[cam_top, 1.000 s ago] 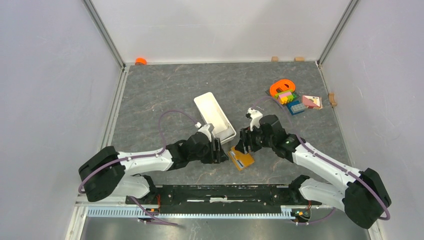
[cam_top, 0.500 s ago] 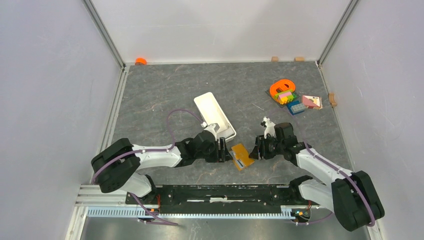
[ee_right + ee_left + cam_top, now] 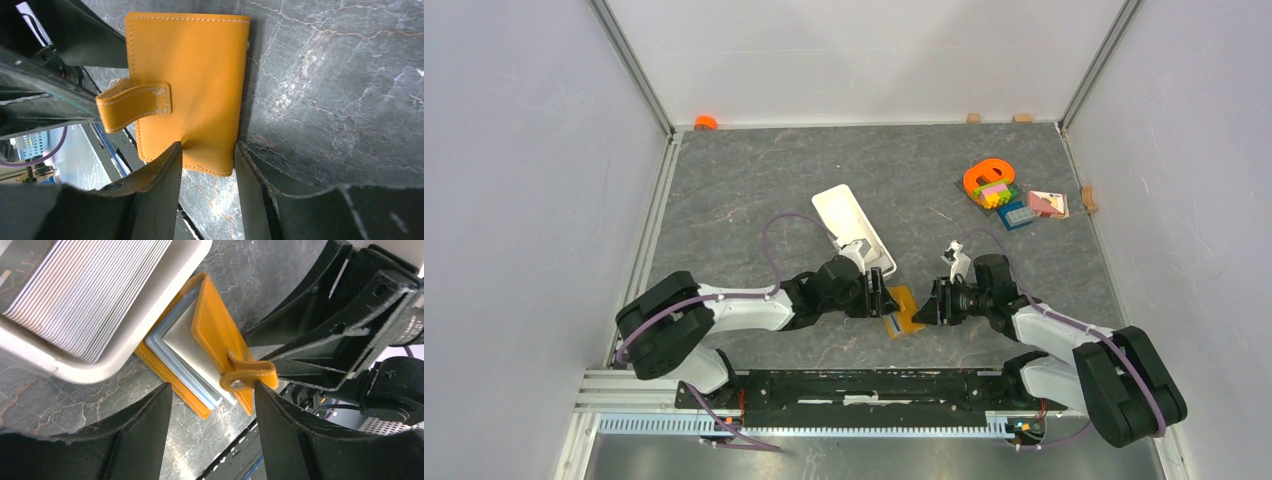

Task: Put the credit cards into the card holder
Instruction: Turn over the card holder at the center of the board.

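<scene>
The orange-tan card holder (image 3: 902, 314) lies partly open on the grey table between my two grippers, its pale blue-grey pockets (image 3: 175, 352) showing and its snap tab (image 3: 247, 377) sticking up. The credit cards (image 3: 85, 295) stand stacked on edge in the white tray (image 3: 844, 215), right beside the holder. My left gripper (image 3: 882, 300) is open, its fingers (image 3: 145, 432) astride the holder's open end, one touching the tab. My right gripper (image 3: 926, 309) is closed on the holder's near corner (image 3: 212, 157); the leather puckers at one finger (image 3: 160, 187).
An orange ring on toy bricks (image 3: 990, 182) and small pink and blue pieces (image 3: 1034, 207) lie at the back right. Small wooden blocks (image 3: 1089, 197) sit along the right and back walls. An orange cap (image 3: 705, 122) sits in the back left corner. The black base rail (image 3: 874, 385) runs along the near edge.
My right gripper came down and nearer the base rail to the holder and narrowed onto its corner. My left gripper slid right up to the holder's open end.
</scene>
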You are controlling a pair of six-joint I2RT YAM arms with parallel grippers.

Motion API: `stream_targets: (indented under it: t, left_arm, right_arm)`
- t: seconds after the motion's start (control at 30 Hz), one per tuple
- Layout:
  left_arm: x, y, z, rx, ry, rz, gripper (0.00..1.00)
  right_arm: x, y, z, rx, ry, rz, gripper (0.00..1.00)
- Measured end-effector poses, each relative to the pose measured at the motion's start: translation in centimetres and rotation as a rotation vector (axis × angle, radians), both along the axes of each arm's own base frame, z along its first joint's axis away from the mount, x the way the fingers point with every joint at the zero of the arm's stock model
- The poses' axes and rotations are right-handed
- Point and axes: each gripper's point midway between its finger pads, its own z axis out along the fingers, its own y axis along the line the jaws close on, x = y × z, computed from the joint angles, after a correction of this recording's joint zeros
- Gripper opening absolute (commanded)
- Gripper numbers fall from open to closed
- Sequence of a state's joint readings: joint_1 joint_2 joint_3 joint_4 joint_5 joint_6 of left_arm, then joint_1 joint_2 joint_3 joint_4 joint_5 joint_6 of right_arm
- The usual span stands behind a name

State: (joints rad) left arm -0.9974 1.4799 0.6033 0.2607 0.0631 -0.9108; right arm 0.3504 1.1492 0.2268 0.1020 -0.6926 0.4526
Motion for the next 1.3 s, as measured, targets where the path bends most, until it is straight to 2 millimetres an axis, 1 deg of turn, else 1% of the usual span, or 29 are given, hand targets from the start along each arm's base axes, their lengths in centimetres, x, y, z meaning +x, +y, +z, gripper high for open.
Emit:
stream_targets:
  t: [0.1, 0.2, 0.27, 0.43, 0.6, 0.67, 0.83, 0.93, 1.0, 1.07, 1.3]
  left_arm:
    - [0.2, -0.4, -0.9, 0.017, 0.013, -0.002, 0.66]
    - [0.1, -0.3, -1.7, 0.036, 0.027, -0.004, 0.66]
    - [-0.1, -0.4, -1.9, 0.038, 0.032, -0.01, 0.65]
    - [-0.2, -0.9, -1.4, 0.013, 0.022, -0.022, 0.59]
    - [-0.2, -1.2, -0.9, -0.002, 0.009, -0.025, 0.59]
    - [-0.1, -1.2, -0.9, -0.002, 0.006, -0.021, 0.55]
    - [-0.2, -0.8, -1.8, 0.026, 0.02, -0.017, 0.46]
    - [-0.4, -0.2, -2.8, 0.062, 0.033, -0.007, 0.43]
    - [-0.5, 0.2, -3.3, 0.082, 0.042, -0.003, 0.38]
    - [-0.6, 0.6, -3.7, 0.1, 0.049, 0.002, 0.35]
    - [-0.6, 1.0, -4.1, 0.123, 0.052, 0.012, 0.31]
  right_arm:
    - [-0.1, 0.2, 0.0, 0.021, 0.004, -0.005, 0.49]
    - [-0.2, 0.3, 0.0, 0.041, 0.007, -0.012, 0.49]
    - [-0.3, 0.4, 0.0, 0.056, 0.011, -0.016, 0.49]
    - [-0.3, 0.6, -0.1, 0.071, 0.018, -0.021, 0.49]
    - [-0.3, 0.7, -0.1, 0.082, 0.023, -0.027, 0.49]
    - [-0.3, 0.7, -0.1, 0.088, 0.023, -0.031, 0.49]
    - [-0.3, 0.8, -0.1, 0.107, 0.024, -0.047, 0.5]
    - [-0.4, 1.0, -0.1, 0.12, 0.028, -0.054, 0.5]
    - [-0.4, 1.2, -0.1, 0.127, 0.033, -0.057, 0.51]
    - [-0.4, 1.4, 0.0, 0.135, 0.036, -0.061, 0.51]
    - [0.0, 2.2, 0.0, 0.15, 0.038, -0.077, 0.51]
